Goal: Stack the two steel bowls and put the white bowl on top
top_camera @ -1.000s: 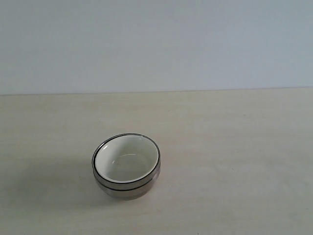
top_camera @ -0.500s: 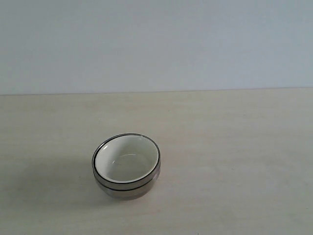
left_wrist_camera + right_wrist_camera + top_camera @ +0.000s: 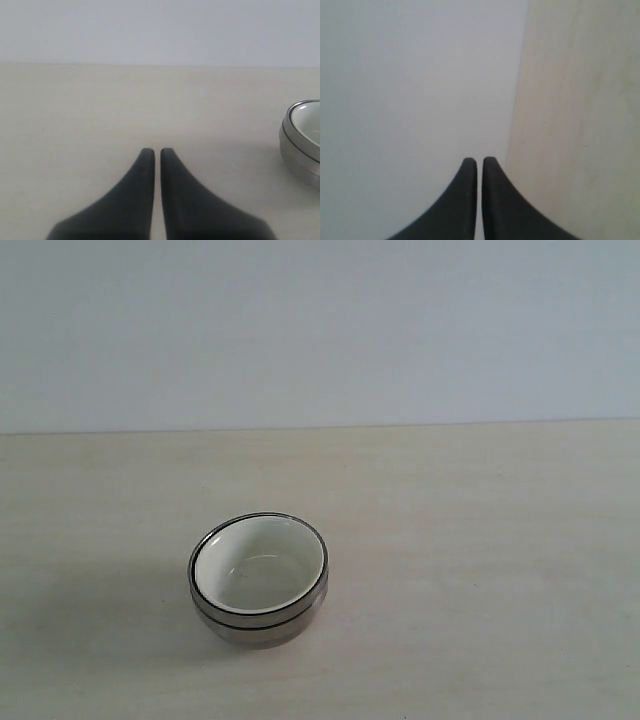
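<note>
The white bowl (image 3: 258, 568) sits nested inside the two steel bowls (image 3: 258, 622), which stand stacked one in the other on the pale wooden table; only their shiny rims and outer walls show. In the left wrist view the stack's steel wall (image 3: 299, 155) and the white bowl's edge (image 3: 309, 116) appear at the frame's border, well apart from my left gripper (image 3: 157, 150), which is shut on nothing. My right gripper (image 3: 480, 160) is shut and empty too, held up and pointing toward the wall. Neither gripper shows in the exterior view.
The pale wooden table (image 3: 480, 540) runs back to a plain grey-white wall (image 3: 320, 330). In the right wrist view the table's edge (image 3: 517, 100) meets that wall. Nothing else stands on the table.
</note>
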Motion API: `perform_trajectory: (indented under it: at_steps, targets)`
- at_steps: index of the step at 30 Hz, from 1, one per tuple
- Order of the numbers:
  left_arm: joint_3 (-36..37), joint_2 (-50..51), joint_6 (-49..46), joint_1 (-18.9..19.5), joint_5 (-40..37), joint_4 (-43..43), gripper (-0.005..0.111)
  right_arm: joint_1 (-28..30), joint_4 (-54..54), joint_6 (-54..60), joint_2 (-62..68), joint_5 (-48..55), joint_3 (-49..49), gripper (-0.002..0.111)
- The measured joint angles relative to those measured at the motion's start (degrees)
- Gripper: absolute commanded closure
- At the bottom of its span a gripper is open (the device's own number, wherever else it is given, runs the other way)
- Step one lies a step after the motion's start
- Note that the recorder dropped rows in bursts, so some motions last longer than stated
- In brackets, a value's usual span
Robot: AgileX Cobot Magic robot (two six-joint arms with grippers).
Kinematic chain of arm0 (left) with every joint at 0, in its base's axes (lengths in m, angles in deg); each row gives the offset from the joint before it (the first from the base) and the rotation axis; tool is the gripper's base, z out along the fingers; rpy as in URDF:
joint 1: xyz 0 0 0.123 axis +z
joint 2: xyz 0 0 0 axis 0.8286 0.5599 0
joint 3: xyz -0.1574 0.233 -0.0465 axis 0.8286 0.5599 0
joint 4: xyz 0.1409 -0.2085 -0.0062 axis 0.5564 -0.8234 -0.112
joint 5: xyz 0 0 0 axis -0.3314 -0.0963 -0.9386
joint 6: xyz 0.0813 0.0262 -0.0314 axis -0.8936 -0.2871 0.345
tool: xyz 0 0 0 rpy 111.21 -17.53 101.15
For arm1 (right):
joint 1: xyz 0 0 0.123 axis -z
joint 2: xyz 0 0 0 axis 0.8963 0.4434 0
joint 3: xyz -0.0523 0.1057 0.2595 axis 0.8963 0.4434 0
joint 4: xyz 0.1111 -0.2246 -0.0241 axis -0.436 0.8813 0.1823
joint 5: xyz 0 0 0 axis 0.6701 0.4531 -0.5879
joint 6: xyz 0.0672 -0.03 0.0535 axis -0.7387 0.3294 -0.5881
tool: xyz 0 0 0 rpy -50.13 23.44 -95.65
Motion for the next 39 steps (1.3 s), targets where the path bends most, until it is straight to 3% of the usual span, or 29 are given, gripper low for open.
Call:
perform_trajectory:
  at_steps: [5,22,39]
  targets:
    - [0.0,0.0,0.0,0.0,0.0,0.0,0.103,0.0,-0.3,13.6,0.0,5.3,0.0,0.108]
    - [0.0,0.0,0.0,0.0,0.0,0.0,0.103,0.0,-0.7,81.0,0.0,7.4,0.0,0.108]
    - [0.0,0.0,0.0,0.0,0.0,0.0,0.103,0.0,-0.7,86.2,0.0,7.6,0.0,0.108]
